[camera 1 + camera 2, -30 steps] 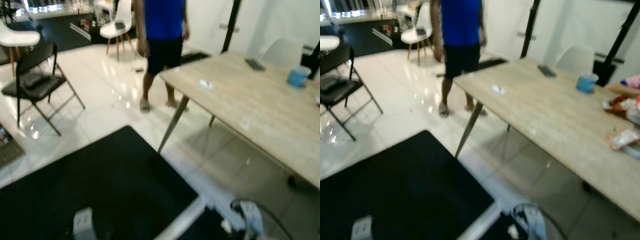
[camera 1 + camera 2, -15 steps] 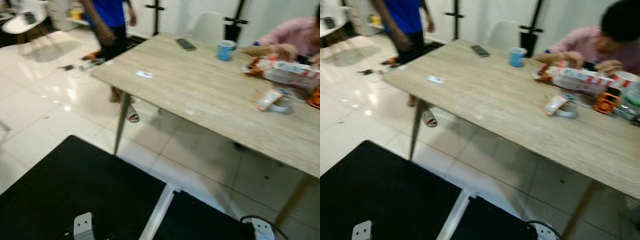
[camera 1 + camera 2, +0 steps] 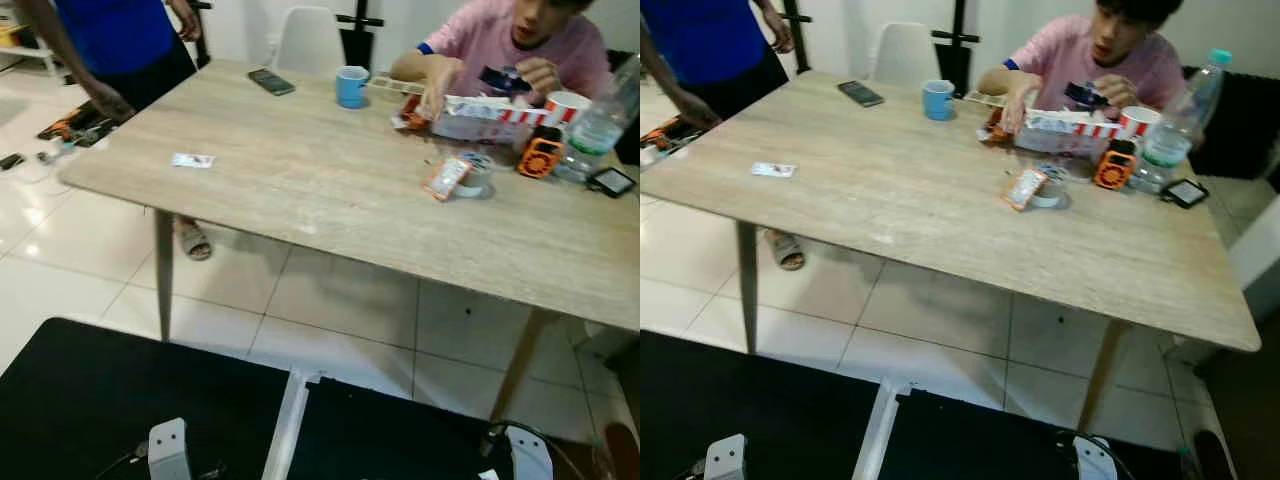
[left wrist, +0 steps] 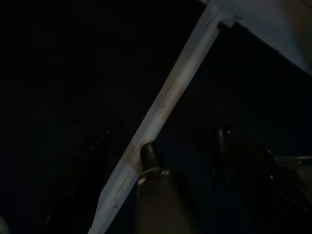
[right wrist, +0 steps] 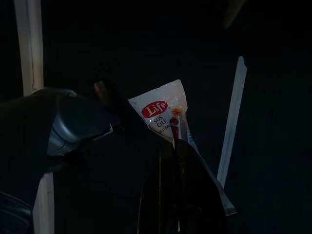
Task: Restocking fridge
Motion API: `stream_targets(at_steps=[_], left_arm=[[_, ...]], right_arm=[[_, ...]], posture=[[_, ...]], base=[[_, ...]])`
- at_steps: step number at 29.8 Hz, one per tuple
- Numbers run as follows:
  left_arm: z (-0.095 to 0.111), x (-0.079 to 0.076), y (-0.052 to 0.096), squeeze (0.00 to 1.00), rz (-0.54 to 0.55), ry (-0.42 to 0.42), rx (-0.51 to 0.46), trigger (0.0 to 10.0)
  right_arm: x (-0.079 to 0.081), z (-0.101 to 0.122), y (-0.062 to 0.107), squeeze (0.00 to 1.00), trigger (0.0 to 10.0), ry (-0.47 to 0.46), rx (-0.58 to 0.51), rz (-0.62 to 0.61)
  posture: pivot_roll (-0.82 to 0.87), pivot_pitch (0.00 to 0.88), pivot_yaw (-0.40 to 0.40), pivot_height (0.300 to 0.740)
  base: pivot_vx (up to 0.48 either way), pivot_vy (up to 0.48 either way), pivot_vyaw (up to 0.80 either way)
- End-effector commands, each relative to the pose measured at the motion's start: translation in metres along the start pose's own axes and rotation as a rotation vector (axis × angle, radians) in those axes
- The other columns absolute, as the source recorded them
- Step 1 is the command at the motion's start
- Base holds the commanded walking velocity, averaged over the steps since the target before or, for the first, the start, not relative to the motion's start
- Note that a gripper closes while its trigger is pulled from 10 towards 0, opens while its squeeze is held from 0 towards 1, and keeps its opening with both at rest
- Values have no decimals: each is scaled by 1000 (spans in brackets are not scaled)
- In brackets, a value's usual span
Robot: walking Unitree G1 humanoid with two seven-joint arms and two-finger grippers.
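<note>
Carrying step: right gripper (image 5: 168,146) is clamped on a chilli sauce sachet (image 5: 163,111), left gripper's state indeterminable; next, locate the fridge beyond the wooden table (image 3: 940,215).

Cup (image 3: 937,100) and phone (image 3: 860,93) on table (image 3: 940,220) — seated person (image 3: 1090,60) behind.

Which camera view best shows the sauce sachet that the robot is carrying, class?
The right wrist view: the white sachet sits lit against darkness, its red Life logo readable, pinched by the right gripper. The eye views look at the table instead, and the left wrist view is dark.
</note>
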State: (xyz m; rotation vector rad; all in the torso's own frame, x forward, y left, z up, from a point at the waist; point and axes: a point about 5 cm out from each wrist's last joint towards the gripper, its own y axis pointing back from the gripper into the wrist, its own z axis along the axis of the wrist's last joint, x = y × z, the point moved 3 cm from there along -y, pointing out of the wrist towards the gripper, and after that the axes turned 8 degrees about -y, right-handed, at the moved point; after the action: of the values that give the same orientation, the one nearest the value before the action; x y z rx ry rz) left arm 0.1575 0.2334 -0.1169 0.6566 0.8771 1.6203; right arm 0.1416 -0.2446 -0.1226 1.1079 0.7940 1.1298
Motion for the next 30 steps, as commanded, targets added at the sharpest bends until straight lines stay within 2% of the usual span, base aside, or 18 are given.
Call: stream_targets(at_steps=[1,11,15,18,23,25,30], left_arm=[[-4,2,1,0,17,1,15,10000],[-1,0,-1,0,52,-1,11,10000],[5,0,-2,0,40,-12,3,10000],[6,2,-2,0,40,-23,7,10000],[-4,11,1,0,55,-8,31,10000],[-4,11,1,0,55,-8,31,10000],[-18,10,5,0,52,37,64,10000]], right_arm=[[-1,4,0,0,10000,-13,-12,-13],[-6,12,1,0,10000,-58,-27,-76],[-2,30,3,0,10000,-95,-71,-73],[-1,33,3,0,10000,-113,-83,-77],[1,33,2,0,10000,-103,-81,-78],[1,33,2,0,10000,-103,-81,-78],[-3,26,2,0,10000,-114,-74,-94]], posture=[[13,0,-21,740],[34,0,-18,740],[41,0,-5,740],[46,0,-5,740],[40,0,-5,740],[40,0,-5,740],[9,0,2,740]], base=[[0,0,-750],[0,0,-749],[0,0,-744],[0,0,-744],[0,0,-744],[0,0,-744],[0,0,-744]])
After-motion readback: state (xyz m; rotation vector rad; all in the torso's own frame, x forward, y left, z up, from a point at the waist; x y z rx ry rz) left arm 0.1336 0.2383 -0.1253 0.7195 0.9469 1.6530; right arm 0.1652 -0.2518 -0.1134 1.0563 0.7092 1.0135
